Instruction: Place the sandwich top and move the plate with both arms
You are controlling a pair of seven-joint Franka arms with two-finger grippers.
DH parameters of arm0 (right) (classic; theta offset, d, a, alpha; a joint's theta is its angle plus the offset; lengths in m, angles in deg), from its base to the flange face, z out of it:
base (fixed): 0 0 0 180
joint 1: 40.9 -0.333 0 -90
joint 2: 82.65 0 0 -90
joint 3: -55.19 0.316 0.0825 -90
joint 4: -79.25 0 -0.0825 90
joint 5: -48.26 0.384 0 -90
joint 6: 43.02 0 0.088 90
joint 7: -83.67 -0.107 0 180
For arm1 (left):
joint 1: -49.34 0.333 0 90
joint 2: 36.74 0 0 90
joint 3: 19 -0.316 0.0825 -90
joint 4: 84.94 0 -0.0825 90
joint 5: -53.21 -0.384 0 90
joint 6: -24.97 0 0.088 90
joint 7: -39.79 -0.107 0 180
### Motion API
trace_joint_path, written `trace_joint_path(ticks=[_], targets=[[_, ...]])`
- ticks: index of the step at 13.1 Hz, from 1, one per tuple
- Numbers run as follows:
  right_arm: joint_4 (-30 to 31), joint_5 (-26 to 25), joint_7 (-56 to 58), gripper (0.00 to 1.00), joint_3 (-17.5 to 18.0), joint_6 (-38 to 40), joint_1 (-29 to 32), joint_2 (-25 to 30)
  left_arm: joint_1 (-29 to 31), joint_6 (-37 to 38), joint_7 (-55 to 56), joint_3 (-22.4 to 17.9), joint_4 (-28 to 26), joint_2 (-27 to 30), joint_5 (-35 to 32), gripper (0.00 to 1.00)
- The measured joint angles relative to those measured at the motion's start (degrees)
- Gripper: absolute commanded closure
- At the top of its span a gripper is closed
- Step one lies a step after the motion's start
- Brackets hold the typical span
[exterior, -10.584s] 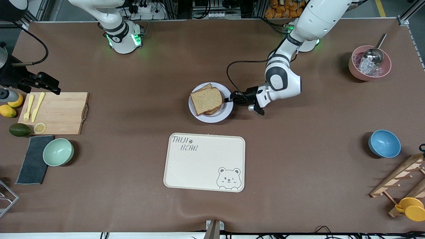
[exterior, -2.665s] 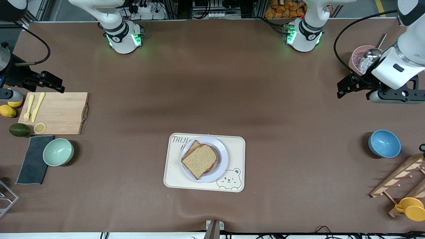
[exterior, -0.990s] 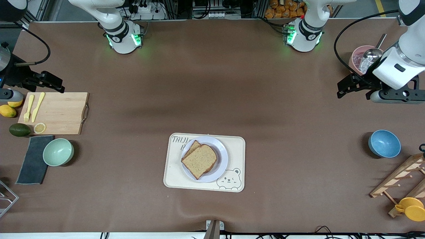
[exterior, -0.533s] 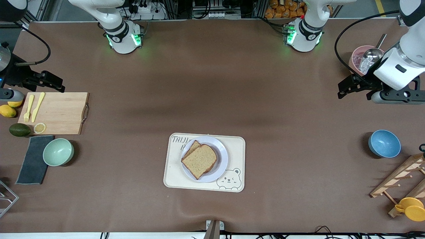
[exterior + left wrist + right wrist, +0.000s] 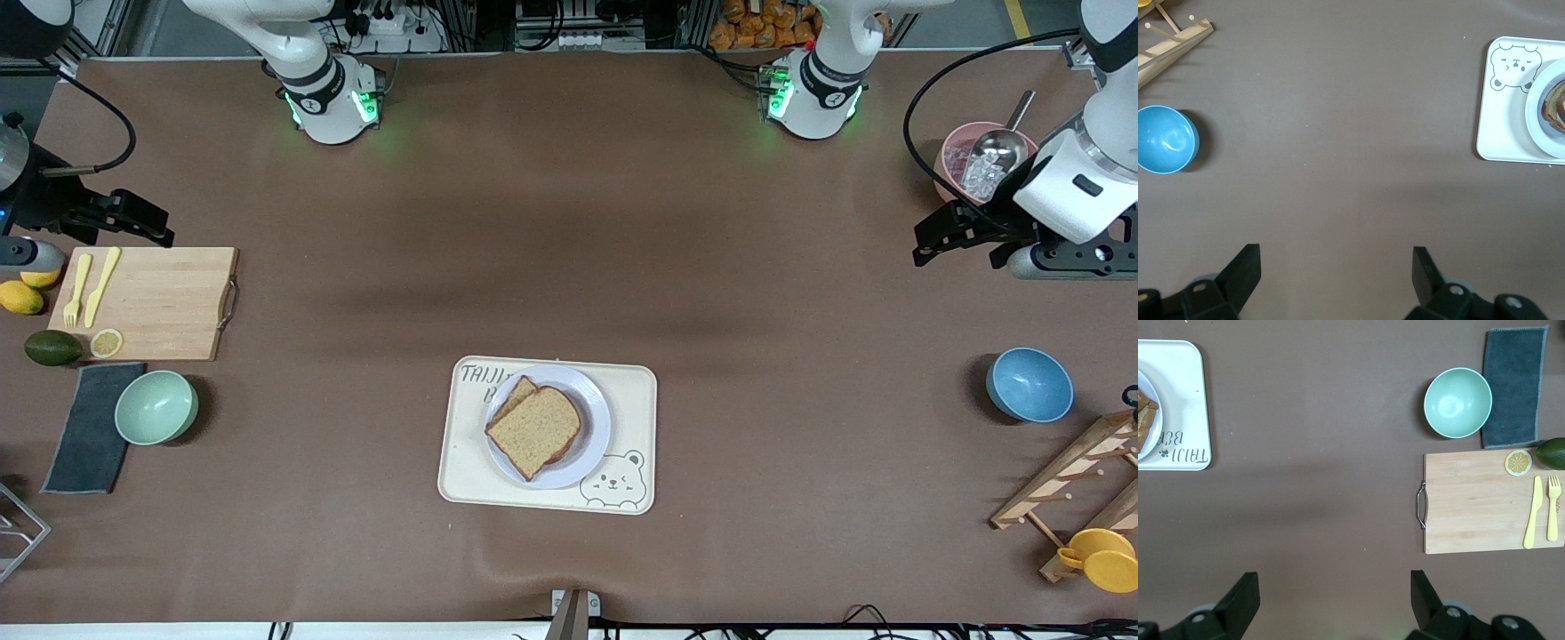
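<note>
**Plate on the bear tray, both arms drawn back**

Since the earliest frame you see the small round pale lavender plate [image 5: 548, 426] gone from the middle of the table onto the cream rectangular bear tray [image 5: 548, 436], and over the last second the left gripper [image 5: 925, 244] has edged a little toward its own end of the table. The plate sits about in the middle of the tray, covering part of the lettering at the corner farthest from the front camera, with the printed bear at the tray's near corner toward the left arm's end just beside its rim. The plain brown wholegrain bread slice [image 5: 534, 432] lies on top of another slice on the plate, turned askew so a corner of the lower slice shows.

The left gripper hangs over the bare brown table surface near the left arm's end, beside the pink bowl [image 5: 989, 168] holding a metal scoop [image 5: 1001, 145]; your left wrist view shows its fingers [image 5: 1245, 268] spread wide with nothing between them, the blue bowl [image 5: 1165, 139] off to one side.

The right gripper [image 5: 1331, 600] waits at the right arm's end of the table, above the pale wooden cutting board [image 5: 144, 303]; its fingers are likewise spread apart and empty.
</note>
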Motion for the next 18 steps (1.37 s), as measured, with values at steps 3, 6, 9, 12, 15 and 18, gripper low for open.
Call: trace_joint_path(ticks=[3, 6, 9, 12, 15, 18], targets=[[0.0, 0.0, 0.0, 0.0, 0.0, 0.0, 0.0, 0.0, 0.2, 0.0, -1.0, 0.0, 0.0, -0.1, 0.0, 0.0], [0.0, 0.0, 0.0, 0.0, 0.0, 0.0, 0.0, 0.0, 0.3, 0.0, -1.2, 0.0, 0.0, -0.1, 0.0, 0.0], [0.0, 0.0, 0.0, 0.0, 0.0, 0.0, 0.0, 0.0, 0.3, 0.0, -1.3, 0.0, 0.0, -0.1, 0.0, 0.0], [0.0, 0.0, 0.0, 0.0, 0.0, 0.0, 0.0, 0.0, 0.3, 0.0, -1.3, 0.0, 0.0, -0.2, 0.0, 0.0], [0.0, 0.0, 0.0, 0.0, 0.0, 0.0, 0.0, 0.0, 0.5, 0.0, -1.3, 0.0, 0.0, -0.2, 0.0, 0.0], [0.1, 0.0, 0.0, 0.0, 0.0, 0.0, 0.0, 0.0, 0.6, 0.0, -1.3, 0.0, 0.0, -0.2, 0.0, 0.0]])
